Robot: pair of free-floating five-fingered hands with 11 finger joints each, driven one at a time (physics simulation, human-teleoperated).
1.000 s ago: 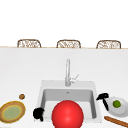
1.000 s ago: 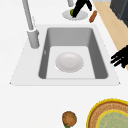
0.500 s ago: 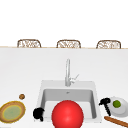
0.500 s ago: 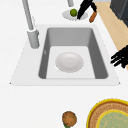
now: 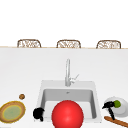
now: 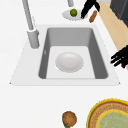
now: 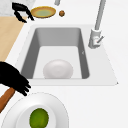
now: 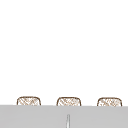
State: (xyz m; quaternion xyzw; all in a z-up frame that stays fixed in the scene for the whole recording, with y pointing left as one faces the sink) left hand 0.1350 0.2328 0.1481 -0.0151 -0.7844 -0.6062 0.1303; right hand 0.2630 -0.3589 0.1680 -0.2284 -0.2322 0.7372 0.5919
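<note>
Front view: the right hand (image 5: pixel 109 106) is hovering at the 9 o'clock rim of a white plate (image 5: pixel 123 112), its fingers loosely spread and pointing down, holding nothing. A green lime (image 5: pixel 116 103) is lying on that plate, just beside the hand at its 3 o'clock. A brown sausage-like stick (image 5: pixel 116 121) is lying on the counter at the hand's 5 o'clock. The left hand (image 5: pixel 38 113) is hanging at the 9 o'clock edge of the sink (image 5: pixel 41 93), its fingers relaxed and apart. A red ball (image 5: pixel 67 115) is sitting at the sink's 6 o'clock. A yellow-rimmed plate (image 5: pixel 12 112) and a small brown nut-like object (image 5: pixel 22 96) are lying at far left. Left side view: a white bowl (image 6: pixel 69 62) is resting in the basin.
</note>
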